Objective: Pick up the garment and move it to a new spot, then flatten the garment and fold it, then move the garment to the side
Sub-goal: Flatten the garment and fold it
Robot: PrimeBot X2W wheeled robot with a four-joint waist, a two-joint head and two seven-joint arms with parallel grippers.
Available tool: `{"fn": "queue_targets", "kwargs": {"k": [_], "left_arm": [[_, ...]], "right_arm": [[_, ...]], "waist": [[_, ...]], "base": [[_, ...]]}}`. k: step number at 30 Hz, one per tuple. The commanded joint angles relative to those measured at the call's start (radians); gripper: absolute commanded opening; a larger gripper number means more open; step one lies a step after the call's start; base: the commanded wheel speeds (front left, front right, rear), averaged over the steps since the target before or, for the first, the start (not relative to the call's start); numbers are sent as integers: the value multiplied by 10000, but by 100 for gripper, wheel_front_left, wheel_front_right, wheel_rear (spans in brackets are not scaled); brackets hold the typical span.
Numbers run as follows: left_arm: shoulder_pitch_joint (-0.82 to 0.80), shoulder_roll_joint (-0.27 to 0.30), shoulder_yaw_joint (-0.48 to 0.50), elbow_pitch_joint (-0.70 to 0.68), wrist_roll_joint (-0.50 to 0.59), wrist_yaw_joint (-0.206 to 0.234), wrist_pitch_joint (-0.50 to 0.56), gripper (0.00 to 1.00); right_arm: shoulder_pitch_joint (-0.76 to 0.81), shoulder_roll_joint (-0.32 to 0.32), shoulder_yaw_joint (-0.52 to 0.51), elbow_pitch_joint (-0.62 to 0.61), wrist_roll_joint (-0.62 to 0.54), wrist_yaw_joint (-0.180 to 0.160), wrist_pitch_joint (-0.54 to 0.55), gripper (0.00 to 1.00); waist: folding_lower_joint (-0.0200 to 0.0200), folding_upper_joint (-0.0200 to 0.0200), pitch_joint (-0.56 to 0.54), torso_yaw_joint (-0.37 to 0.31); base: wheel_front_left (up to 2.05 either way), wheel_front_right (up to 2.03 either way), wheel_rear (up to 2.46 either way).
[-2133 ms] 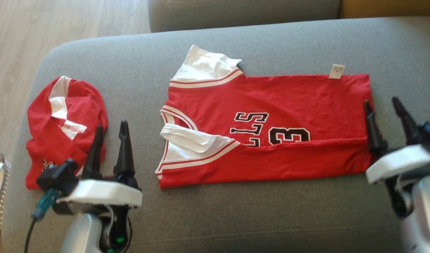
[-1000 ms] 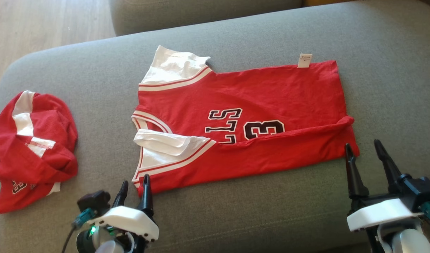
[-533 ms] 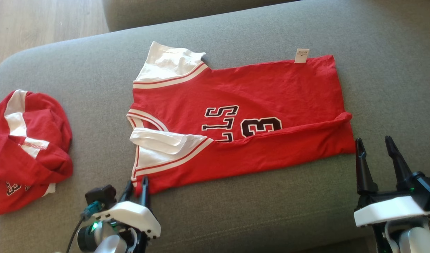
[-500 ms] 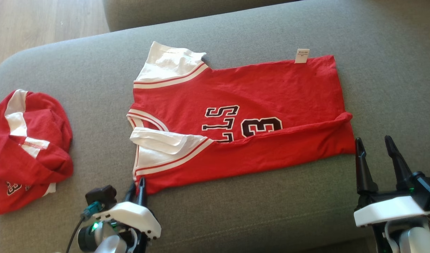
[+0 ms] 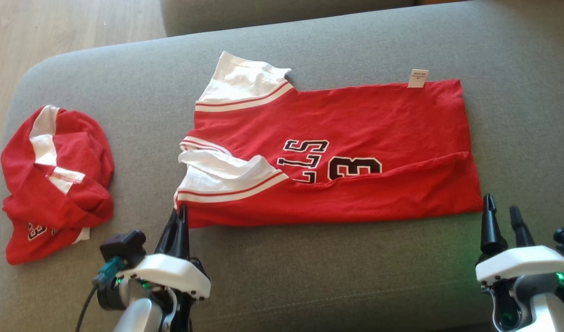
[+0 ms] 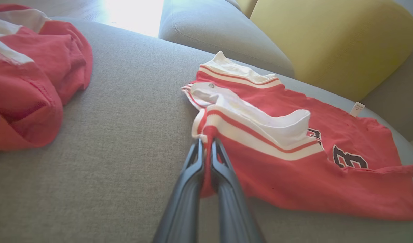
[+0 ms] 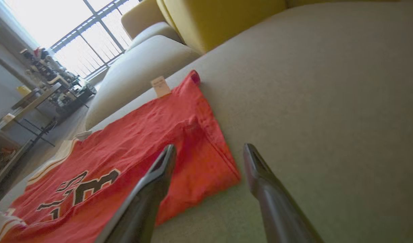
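The left end effector [image 5: 179,216], spread a second ago, now pinches the garment [image 5: 355,120] at its near sleeve corner. One grey sofa seat [image 5: 309,276] bears two red pieces: the garment mid-seat, a smaller red piece [image 5: 56,184] left of it. The right end effector [image 5: 502,206], spread, sits beside the hem corner.

On the red jersey T-shirt [image 5: 355,120] the black chest print shows "LLS" and a large "3", the rest hidden by a fold. Its white tag [image 5: 418,77] carries print too small to read, as does the smaller red piece [image 5: 56,184].
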State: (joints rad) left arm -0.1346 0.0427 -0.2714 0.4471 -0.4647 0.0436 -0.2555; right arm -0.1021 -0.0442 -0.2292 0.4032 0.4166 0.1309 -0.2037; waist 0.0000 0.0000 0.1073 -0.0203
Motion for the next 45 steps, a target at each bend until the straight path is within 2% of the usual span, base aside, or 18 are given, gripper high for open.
{"fn": "queue_targets", "kwargs": {"k": [1,4,8,13,17,20,21,22,23,24,37,45], "left_arm": [[-99,76,393,-454,90,-29,-63,0],[-35,76,247,-565,150,-110,-63,0],[-61,76,89,-619,161,-117,-63,0],[-117,76,-138,-680,135,-101,-63,0],[-143,76,-139,-639,162,-106,-63,0],[-146,76,-106,-621,174,-96,-63,0],[-142,76,-94,-618,178,-94,-63,0],[-138,76,-86,-614,180,-88,-63,0],[-138,76,-86,-614,180,-88,-63,0],[-134,76,-83,-610,179,-83,-63,0],[86,76,-48,-76,161,-181,-63,0],[391,76,-296,693,-54,-750,-63,0]], "right_arm": [[-625,-61,36,462,614,-2,180,100],[-1322,-61,-466,1956,762,-2,356,100],[-2198,-61,-873,3460,258,-2,311,100],[-3163,-61,-708,4802,954,-2,361,100],[-3458,-60,-221,5091,1804,-2,472,100],[-3434,-62,53,5204,1939,-2,405,100],[-3405,-91,111,5275,1865,-2,374,46],[-3383,-136,142,5349,1775,-2,317,18],[-3383,-136,142,5349,1775,-2,317,18],[-3377,-167,149,5412,1707,-2,252,0],[-3178,-883,-95,5871,859,-2,-133,0],[-2882,-1357,-544,6178,85,-2,317,0]], "waist": [[0,0,6,79],[0,0,-3,253],[0,0,39,385],[0,0,174,500],[0,0,238,504],[0,0,245,472],[0,0,235,459],[0,0,224,441],[0,0,224,441],[0,0,213,424],[0,0,-231,219],[0,0,-721,282]], "base": [[0,0,0],[0,0,0],[0,0,0],[0,0,0],[0,0,0],[0,0,0],[0,0,0],[0,0,0],[0,0,0],[0,0,0],[0,0,0],[0,0,0]]}}
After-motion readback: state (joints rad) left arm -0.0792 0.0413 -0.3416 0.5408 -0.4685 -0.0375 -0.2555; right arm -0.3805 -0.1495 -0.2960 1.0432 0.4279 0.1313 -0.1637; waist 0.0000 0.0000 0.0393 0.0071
